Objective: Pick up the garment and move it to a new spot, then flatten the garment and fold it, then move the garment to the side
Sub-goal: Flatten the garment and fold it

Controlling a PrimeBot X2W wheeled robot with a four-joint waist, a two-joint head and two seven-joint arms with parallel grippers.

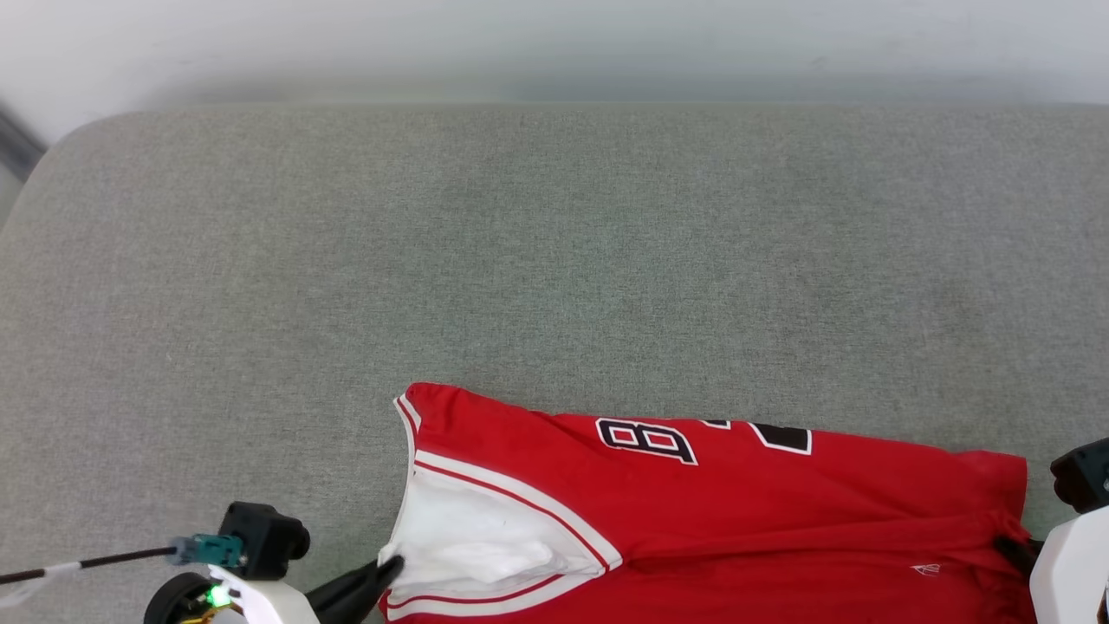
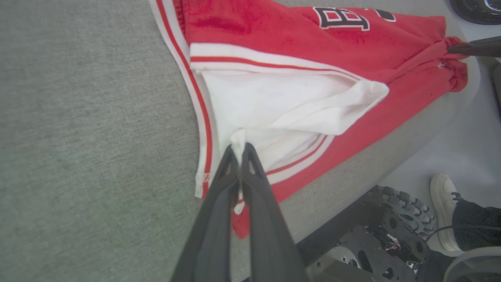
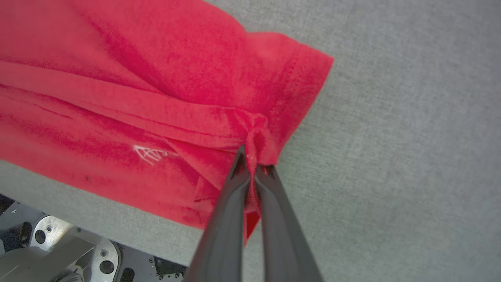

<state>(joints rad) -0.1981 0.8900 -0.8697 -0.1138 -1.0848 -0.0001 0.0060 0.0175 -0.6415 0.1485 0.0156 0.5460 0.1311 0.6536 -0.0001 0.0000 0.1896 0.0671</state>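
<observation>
While the garment is pinched by clamped-tight left gripper and right gripper at the near edge of the grey pad, fold and side-move are judged pending.

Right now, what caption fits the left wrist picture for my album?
The left gripper, shut, pinches white cloth of the garment on a grey surface.

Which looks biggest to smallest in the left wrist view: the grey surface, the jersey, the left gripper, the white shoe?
1. grey surface
2. jersey
3. left gripper, though its nearness to the camera inflates it
4. white shoe, smallest
</observation>
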